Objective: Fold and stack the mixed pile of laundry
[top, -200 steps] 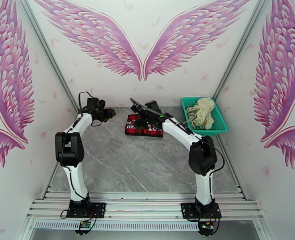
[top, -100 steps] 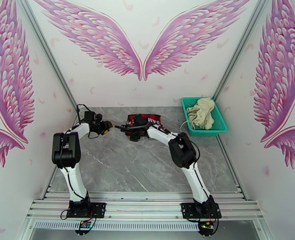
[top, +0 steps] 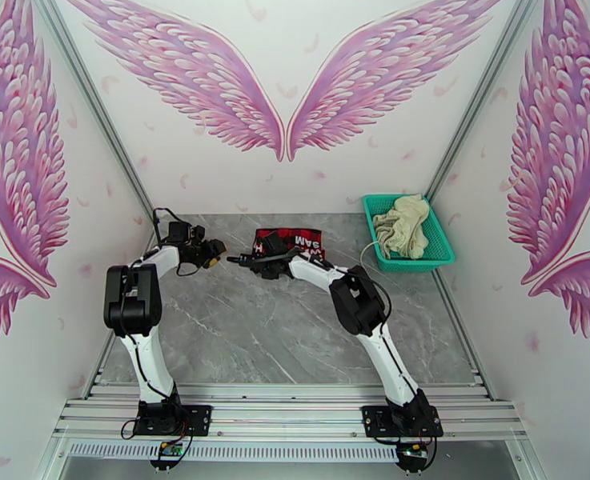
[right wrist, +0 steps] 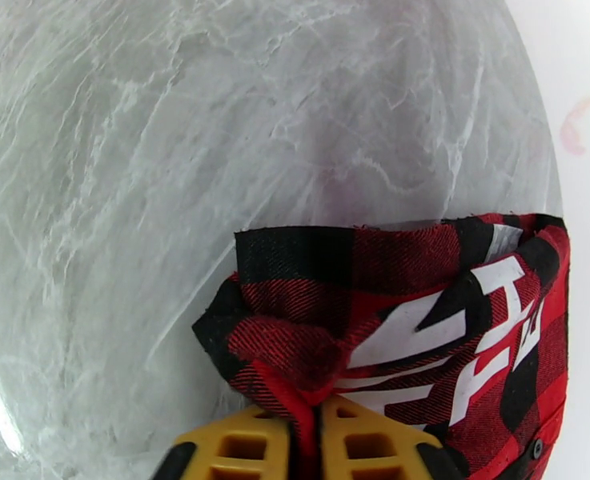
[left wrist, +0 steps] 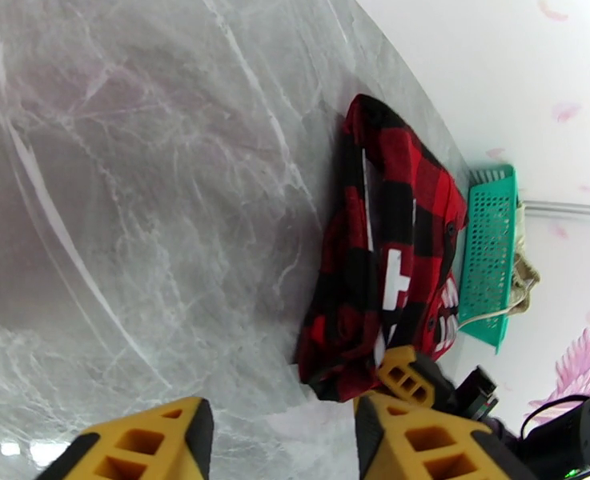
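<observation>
The red-and-black checked shirt (top: 295,237) lies folded at the back of the grey table, white lettering up. My right gripper (top: 262,258) is at its near-left corner, shut on a bunched fold of the shirt (right wrist: 423,330); the yellow fingers (right wrist: 238,450) pinch the cloth between them (right wrist: 304,442). My left gripper (top: 208,252) hovers to the left of the shirt (left wrist: 391,250), open (left wrist: 278,442), nothing between its fingers. The cream cloth (top: 403,222) sits heaped in the teal basket (top: 439,254).
The basket (left wrist: 487,250) stands at the back right against the wall. Bare grey marble tabletop (top: 278,330) stretches from the shirt to the arm bases. Side walls close in near both arms.
My right gripper swung left and down to the shirt's near-left corner and shut on it. The shirt now lies farther back. My left gripper dropped slightly and opened wider.
</observation>
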Controlling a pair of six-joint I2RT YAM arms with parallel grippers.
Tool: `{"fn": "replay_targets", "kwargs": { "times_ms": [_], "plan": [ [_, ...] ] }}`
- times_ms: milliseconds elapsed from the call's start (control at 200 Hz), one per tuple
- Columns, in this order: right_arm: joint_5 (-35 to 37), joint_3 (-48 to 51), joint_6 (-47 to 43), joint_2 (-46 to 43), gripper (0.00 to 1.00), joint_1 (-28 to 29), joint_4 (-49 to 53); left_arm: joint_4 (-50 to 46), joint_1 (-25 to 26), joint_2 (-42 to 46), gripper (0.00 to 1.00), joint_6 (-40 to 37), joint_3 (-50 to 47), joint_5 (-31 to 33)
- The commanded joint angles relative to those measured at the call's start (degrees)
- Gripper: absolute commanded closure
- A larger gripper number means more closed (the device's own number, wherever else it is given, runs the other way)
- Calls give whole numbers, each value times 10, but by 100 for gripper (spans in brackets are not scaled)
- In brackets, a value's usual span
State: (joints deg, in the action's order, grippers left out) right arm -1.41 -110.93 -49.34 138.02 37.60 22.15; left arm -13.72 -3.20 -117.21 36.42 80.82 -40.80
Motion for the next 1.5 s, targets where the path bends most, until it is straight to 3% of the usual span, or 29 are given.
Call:
{"fn": "replay_targets", "kwargs": {
  "times_ms": [0, 150, 595, 1044, 1219, 1339, 1384, 1449, 1494],
  "plan": [
    [-29, 21, 40, -46, 94, -7, -34, 91, 22, 8, 36, 98, -32, -20],
    [-67, 70, 74, -92, 99, -16, -67, 156, 56, 1, 26, 197, -63, 9],
    [-98, 103, 90, -113, 100, -22, -76, 172, 121, -58, 5, 303, -35, 66],
    [-119, 115, 103, -128, 100, -24, -102, 201, 170, -120, 9, 375, 43, 77],
    [-121, 121, 109, -136, 100, -24, -110, 199, 180, -139, 26, 384, 65, 78],
    [-121, 129, 110, -144, 99, -23, -110, 200, 180, -147, 52, 384, 74, 82],
    [-119, 136, 114, -151, 90, -23, -109, 193, 180, -149, 64, 377, 79, 86],
    [-111, 149, 125, -163, 66, -23, -109, 191, 179, -150, 78, 366, 83, 89],
    [-101, 163, 137, -174, 55, -23, -111, 186, 178, -149, 87, 353, 87, 91]
  ]
}}
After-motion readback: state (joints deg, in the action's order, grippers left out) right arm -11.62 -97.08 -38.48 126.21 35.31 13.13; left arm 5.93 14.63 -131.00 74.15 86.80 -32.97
